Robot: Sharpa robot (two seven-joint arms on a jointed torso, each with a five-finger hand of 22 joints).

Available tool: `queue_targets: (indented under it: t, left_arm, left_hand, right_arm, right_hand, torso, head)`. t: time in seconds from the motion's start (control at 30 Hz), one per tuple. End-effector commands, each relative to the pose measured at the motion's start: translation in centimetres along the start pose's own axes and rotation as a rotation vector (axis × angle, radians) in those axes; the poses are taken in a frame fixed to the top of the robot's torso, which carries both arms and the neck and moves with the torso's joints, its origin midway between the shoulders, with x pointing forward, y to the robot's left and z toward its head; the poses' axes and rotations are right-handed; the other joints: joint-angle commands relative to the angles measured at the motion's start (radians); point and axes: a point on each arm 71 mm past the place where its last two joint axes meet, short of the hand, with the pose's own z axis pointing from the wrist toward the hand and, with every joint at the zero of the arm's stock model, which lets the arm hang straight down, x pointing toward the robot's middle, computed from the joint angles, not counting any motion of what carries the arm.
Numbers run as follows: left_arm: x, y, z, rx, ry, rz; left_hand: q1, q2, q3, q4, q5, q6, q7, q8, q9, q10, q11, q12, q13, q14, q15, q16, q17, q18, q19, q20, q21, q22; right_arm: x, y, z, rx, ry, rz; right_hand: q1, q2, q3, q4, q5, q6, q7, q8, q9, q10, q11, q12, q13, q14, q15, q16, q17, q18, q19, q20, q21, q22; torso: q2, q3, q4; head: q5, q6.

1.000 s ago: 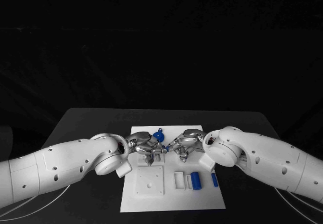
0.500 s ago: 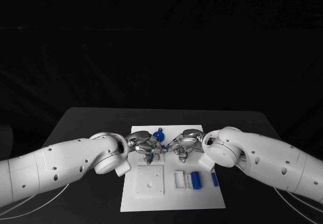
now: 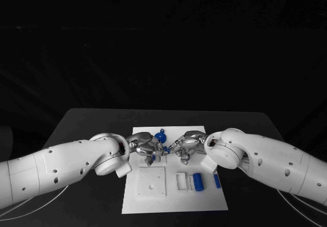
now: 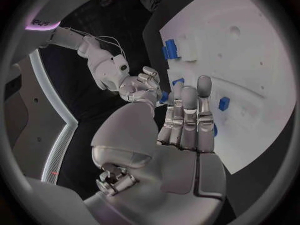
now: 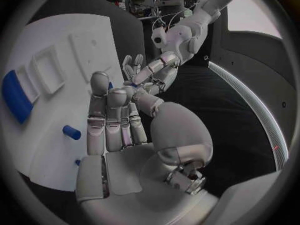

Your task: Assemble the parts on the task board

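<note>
Hands meet over the far half of the task board (image 3: 174, 201), which lies in the middle of the black worktop (image 3: 89, 123): the left hand (image 3: 145, 145) and the right hand (image 3: 185, 145) face each other fingertip to fingertip, and between them a small blue part (image 3: 168, 150) seems to be pinched, though which hand carries it I cannot tell, so the grip of either stays uncertain. The left wrist view shows the left hand's fingers (image 4: 187, 115) bent and partly closed, side by side above the white plate, and the right wrist view shows the right hand's fingers (image 5: 109, 117) likewise bent, nearly closed, with the thumbs turned toward the other hand. Just beyond the hands a blue knobbed part (image 3: 160, 136) stands on the board; nearer the robot a blue cylinder (image 3: 197, 181) lies beside a white rectangular frame (image 3: 181, 182), and a slim blue pin (image 3: 217, 181) lies by the board's right edge. The step looks like a handover or a joining of a small piece between the two hands; the next move calls for a firm pinch by one hand before the other lets go, then a steady carry to the right socket
</note>
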Motion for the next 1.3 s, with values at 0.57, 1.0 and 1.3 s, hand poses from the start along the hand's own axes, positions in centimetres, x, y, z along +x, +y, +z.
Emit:
queue_targets:
  t: [0.57,1.0,1.3]
  left_arm:
    - [-0.05,-0.09,-0.09,-0.001,0.009,0.051]
    - [0.37,-0.42,-0.01,0.015,0.037,0.052]
    - [0.49,-0.66,0.08,0.030,0.037,0.052]
  left_hand:
    - [0.018,-0.039,-0.033,0.068,-0.008,-0.011,0.008,-0.016,-0.027,-0.013,0.007,0.003,-0.007,-0.016,0.006,0.004,-0.003,0.017,-0.004,0.013,-0.019,0.012]
    - [0.044,0.008,0.022,0.059,0.020,0.022,-0.001,-0.024,-0.035,-0.004,0.003,-0.014,-0.018,-0.017,0.002,0.012,-0.004,0.014,-0.006,0.009,-0.017,0.017]
    - [0.039,0.024,0.084,0.004,0.097,0.025,0.002,-0.031,-0.034,0.002,0.003,-0.029,-0.025,-0.019,0.001,0.016,-0.006,0.016,-0.011,0.007,-0.004,0.019]
  right_arm:
    - [0.52,0.05,0.07,-0.011,0.045,0.000]
    - [0.41,-0.01,0.11,-0.002,0.030,-0.001]
    - [0.52,-0.15,0.21,0.018,0.028,-0.023]
  right_hand:
    - [-0.005,-0.009,0.010,-0.005,0.005,0.017,-0.004,0.003,0.002,0.003,-0.006,0.007,-0.005,-0.001,-0.002,0.004,0.003,0.013,-0.005,-0.003,0.008,0.027]
    - [-0.006,-0.010,0.011,-0.007,0.005,0.018,-0.005,0.003,0.002,0.005,-0.007,0.007,-0.008,0.000,-0.003,0.005,0.004,0.014,-0.004,-0.004,0.008,0.026]
    - [-0.006,-0.010,0.012,-0.008,0.005,0.019,-0.005,0.003,0.002,0.006,-0.007,0.007,-0.010,0.001,-0.003,0.005,0.004,0.014,-0.003,-0.004,0.010,0.026]
  torso:
    - [0.000,-0.0002,-0.0003]
    - [0.000,0.0000,-0.0007]
    - [0.000,0.0001,-0.0001]
  head:
    - [0.000,-0.001]
    - [0.000,-0.002]
    - [0.001,-0.002]
